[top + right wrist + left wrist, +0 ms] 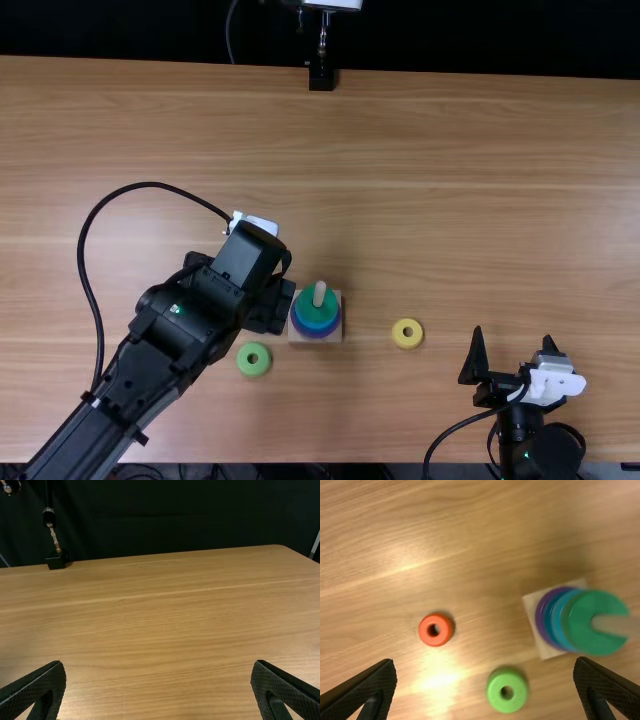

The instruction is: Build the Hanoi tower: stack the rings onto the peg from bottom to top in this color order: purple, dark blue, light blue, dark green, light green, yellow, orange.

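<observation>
- I am leaning my left arm [180,325] in from the near left, slanting it toward the far right, with my wrist bending down.
- I am hovering my left gripper [268,305] just left of the square base [297,338], its jaws standing wide apart.
- I am holding my right arm [520,440] low at the near right, and my right gripper [513,340] is pointing toward the far side, its jaws spread wide.
- On the peg [320,292], the purple ring [540,615], dark blue ring [548,619], light blue ring [558,622] and dark green ring [309,313] are sitting in that order upward.
- The light green ring [254,359] is lying to the base's near left.
- The yellow ring [407,333] is lying to its right.
- The orange ring [436,629] is resting on the table [480,200], apart from the others.
</observation>
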